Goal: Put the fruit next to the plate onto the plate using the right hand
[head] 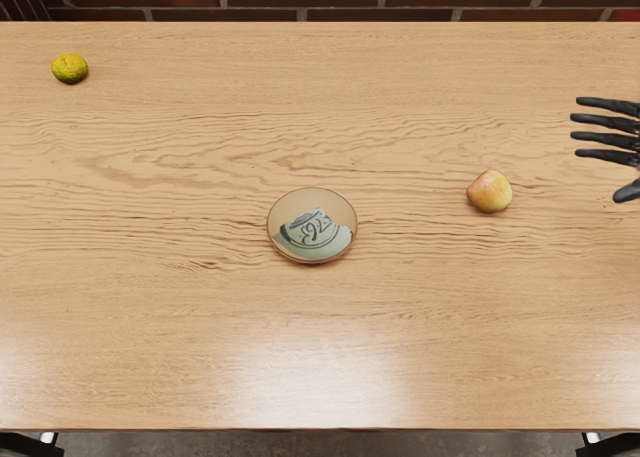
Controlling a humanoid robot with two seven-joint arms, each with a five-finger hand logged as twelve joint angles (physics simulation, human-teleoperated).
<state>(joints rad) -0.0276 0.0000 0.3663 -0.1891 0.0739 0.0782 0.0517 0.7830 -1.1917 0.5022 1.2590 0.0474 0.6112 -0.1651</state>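
Approach is the step in hand, by my reading: the right hand (610, 140) shows only at the picture's right edge, its dark fingers (605, 105) stretched out and spread, the thumb apart below them, grasping nothing. The yellow-red fruit (489, 191) lies on the wooden table (200, 327) to the right of the plate (312, 225), apart from it and nearer the hand, touching neither. The plate sits near the table's middle, small, with a dark painted pattern, and nothing rests on it. A green-yellow fruit (69, 68) lies at the far left corner, well apart from the plate, so I judge it is not the one meant. The next move calls for the hand to travel leftward and down over the yellow-red fruit, fingers open until they bracket its sides, then closing evenly. Being round, it would likely roll if one fingertip nudged it first. No left hand shows.
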